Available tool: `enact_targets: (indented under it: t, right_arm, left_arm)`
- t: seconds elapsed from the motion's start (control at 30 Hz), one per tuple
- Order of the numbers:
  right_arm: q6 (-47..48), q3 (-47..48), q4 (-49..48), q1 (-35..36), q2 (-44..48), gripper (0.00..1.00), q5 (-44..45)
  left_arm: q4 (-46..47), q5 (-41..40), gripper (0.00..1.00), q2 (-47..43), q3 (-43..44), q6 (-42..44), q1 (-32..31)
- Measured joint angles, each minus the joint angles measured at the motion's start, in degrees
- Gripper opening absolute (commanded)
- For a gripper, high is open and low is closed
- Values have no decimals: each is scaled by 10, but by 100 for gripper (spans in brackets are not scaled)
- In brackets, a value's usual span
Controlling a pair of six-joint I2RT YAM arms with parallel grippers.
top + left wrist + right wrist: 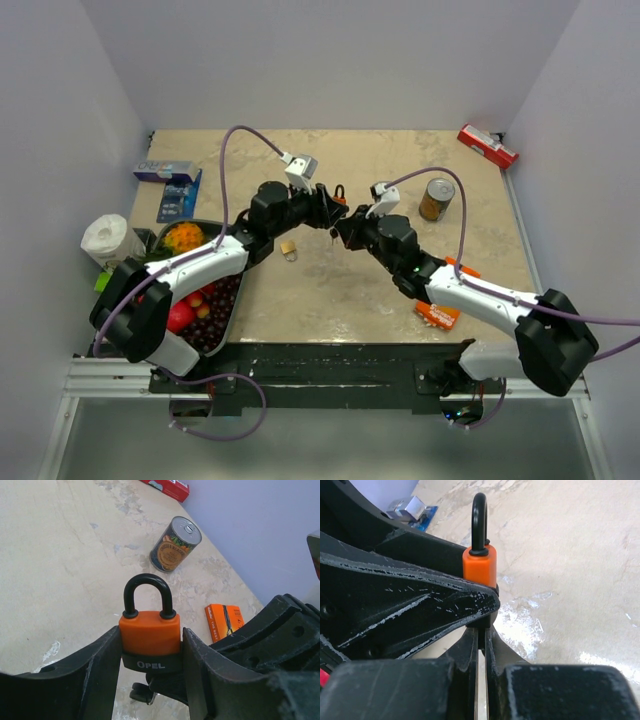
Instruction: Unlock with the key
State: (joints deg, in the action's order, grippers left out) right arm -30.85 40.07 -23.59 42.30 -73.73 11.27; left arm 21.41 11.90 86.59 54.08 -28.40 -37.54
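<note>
Plainly, both arms meet over the middle of the table. The left gripper (pixel 151 639) is clamped on the orange padlock (pixel 150 632), one black finger on each side of the body. The lock stands upright, with its black shackle at 12 o'clock and seated in the body.

The right gripper (pixel 481 640) comes in under the lock at 6 o'clock. Its fingers are drawn almost together, with only a thin slit between them. The key (pixel 141 694) sits at that 6 o'clock spot, just under the lock's base. In the left wrist view a small black head and a glint of metal poke out beside the right fingertips (the blade is hidden), so they appear to pinch it.

Pale walls (pixel 320 60) close in the beige, scuffed table (pixel 400 290). From the table's middle in the top view:
- A dark bin (pixel 205 222) of fruit is at 8 o'clock.
- A paper roll (pixel 107 238) lies past it at 9.
- Blue packets (pixel 172 185) are at 10.
- A red box (pixel 487 146) is in the far corner at 2.
- A tin can (pixel 436 199) stands upright, nearer in, towards 2.
- An orange box (pixel 440 312) lies partly under the right arm at 4.
- A small brass lock (pixel 289 247) lies on the table at 7, close below the left gripper.
</note>
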Motion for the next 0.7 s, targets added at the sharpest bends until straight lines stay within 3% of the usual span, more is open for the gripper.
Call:
enact_targets:
  t: [0.63, 0.7]
  right_arm:
    - [2, -2, 0, -13, 1, 0, -19]
    - [-1, -10, -5, -13, 1, 5, -20]
  left_arm:
    - [-5, -7, 0, 7, 8, 0, -4]
    - [-11, -6, 0, 7, 8, 0, -4]
